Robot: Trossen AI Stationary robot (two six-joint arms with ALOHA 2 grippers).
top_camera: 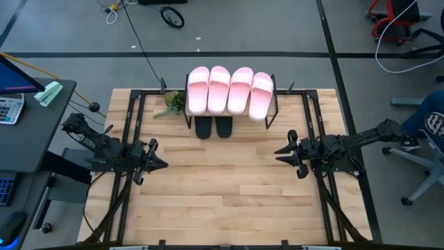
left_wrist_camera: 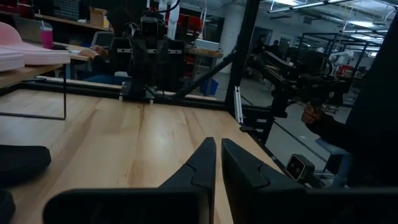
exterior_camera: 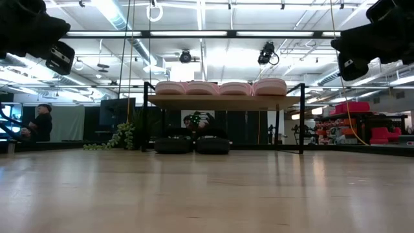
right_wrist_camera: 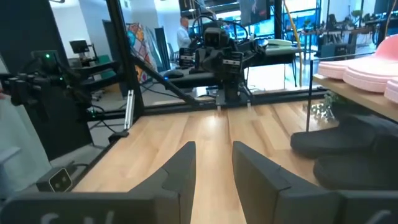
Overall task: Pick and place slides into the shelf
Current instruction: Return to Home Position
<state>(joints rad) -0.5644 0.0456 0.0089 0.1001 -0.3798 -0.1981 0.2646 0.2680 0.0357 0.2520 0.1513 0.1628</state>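
Observation:
Four pale pink slides (top_camera: 229, 90) lie side by side on the shelf's wooden top board (exterior_camera: 220, 101). Two black slides (top_camera: 213, 127) rest on the table under the shelf, heels toward the near edge (exterior_camera: 192, 145). My left gripper (top_camera: 161, 164) hovers shut over the table's left side, pointing right (left_wrist_camera: 217, 158). My right gripper (top_camera: 283, 154) hovers open over the right side, pointing left (right_wrist_camera: 213, 162). Both are well clear of the shelf. The right wrist view shows the pink slides (right_wrist_camera: 367, 68) above the black slides (right_wrist_camera: 354, 146).
A small green plant (top_camera: 172, 102) stands left of the shelf. Black frame rails (top_camera: 132, 125) run along the table's left and right sides. The wide tabletop (top_camera: 222, 187) between the grippers holds nothing. A person (exterior_camera: 40, 123) sits in the room beyond.

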